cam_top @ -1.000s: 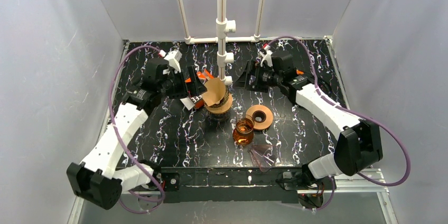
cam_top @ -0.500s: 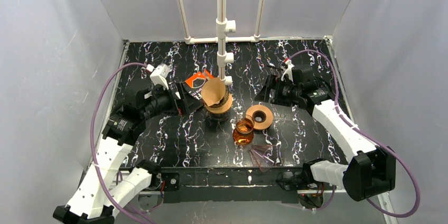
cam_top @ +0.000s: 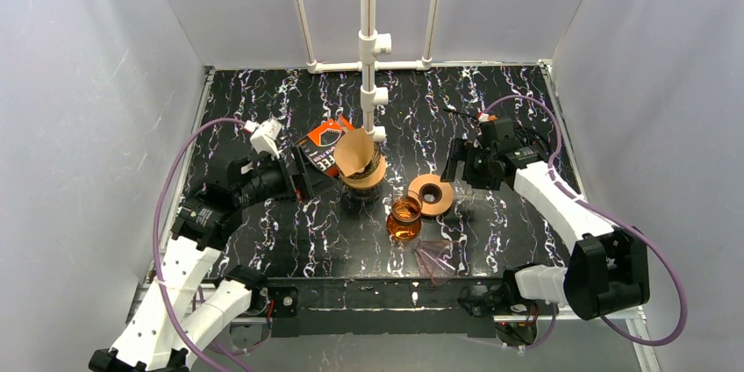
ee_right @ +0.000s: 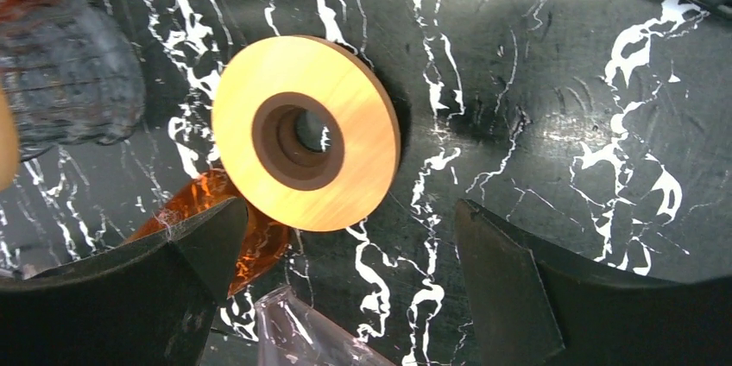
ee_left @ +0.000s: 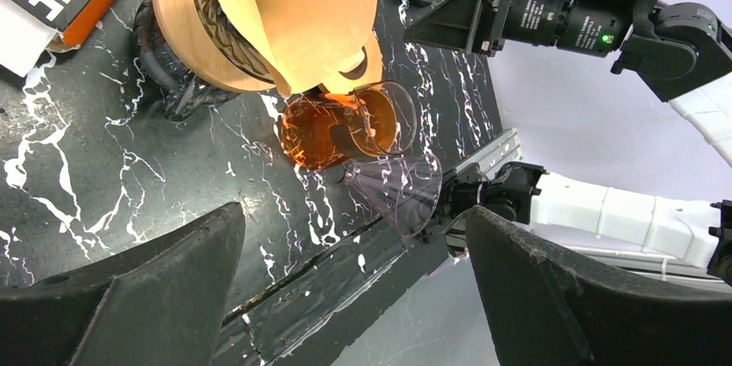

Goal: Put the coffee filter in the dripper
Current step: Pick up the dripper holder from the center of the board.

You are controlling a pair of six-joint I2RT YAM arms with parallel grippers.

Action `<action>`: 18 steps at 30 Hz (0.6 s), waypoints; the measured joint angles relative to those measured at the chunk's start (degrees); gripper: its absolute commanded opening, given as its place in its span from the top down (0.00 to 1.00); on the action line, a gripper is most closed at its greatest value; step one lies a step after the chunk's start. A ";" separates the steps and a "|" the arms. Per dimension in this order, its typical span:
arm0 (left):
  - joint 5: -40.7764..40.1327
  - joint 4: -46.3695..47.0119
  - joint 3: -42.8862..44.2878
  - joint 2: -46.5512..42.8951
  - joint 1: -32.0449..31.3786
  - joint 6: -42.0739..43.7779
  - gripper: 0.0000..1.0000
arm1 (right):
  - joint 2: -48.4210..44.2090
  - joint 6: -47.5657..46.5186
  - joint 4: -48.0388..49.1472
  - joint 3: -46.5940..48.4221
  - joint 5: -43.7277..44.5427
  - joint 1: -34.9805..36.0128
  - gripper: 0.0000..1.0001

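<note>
Black marbled counter (cam_top: 526, 100), your stock: 1 brown coffee filter (cam_top: 354, 153) seated in dripper (cam_top: 372, 181), frame centre. Your left tool (ee_left: 352, 215) and right tool (ee_right: 350, 206): both spread, empty.

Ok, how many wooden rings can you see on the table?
2. One wooden ring lies flat beside the amber glass; the other is the collar on the dripper holding the paper filter. None seem hidden.

Top camera looks down; close wrist cameras both see amber glass (ee_left: 324, 129)
</note>
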 measured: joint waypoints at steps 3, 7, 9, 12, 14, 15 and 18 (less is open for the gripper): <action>-0.79 -0.11 0.00 0.24 0.00 -0.70 0.02 | 1.62 -0.55 -0.20 -0.31 0.63 0.00 0.02; -1.22 -0.90 -0.04 1.99 0.00 -1.01 0.02 | 6.51 -1.81 -0.50 -0.31 0.15 0.00 0.01; -1.22 -0.98 -0.48 2.97 0.00 -1.01 0.02 | 8.20 -2.40 -0.55 -0.31 0.15 0.00 0.02; -1.25 -1.51 -1.18 3.76 0.00 -0.96 0.02 | 10.10 -3.06 -0.57 -0.26 0.44 0.24 0.02; -1.27 -1.73 -1.62 3.87 0.00 -0.87 0.02 | 11.67 -3.58 -0.72 0.11 1.18 0.94 0.02; -1.27 -1.95 -1.70 3.87 0.00 -0.76 0.02 | 12.87 -3.87 -0.81 0.55 1.55 1.64 0.02; -1.29 -2.45 -1.75 4.00 0.00 -0.72 0.02 | 15.37 -4.13 -0.94 1.57 3.02 4.17 0.04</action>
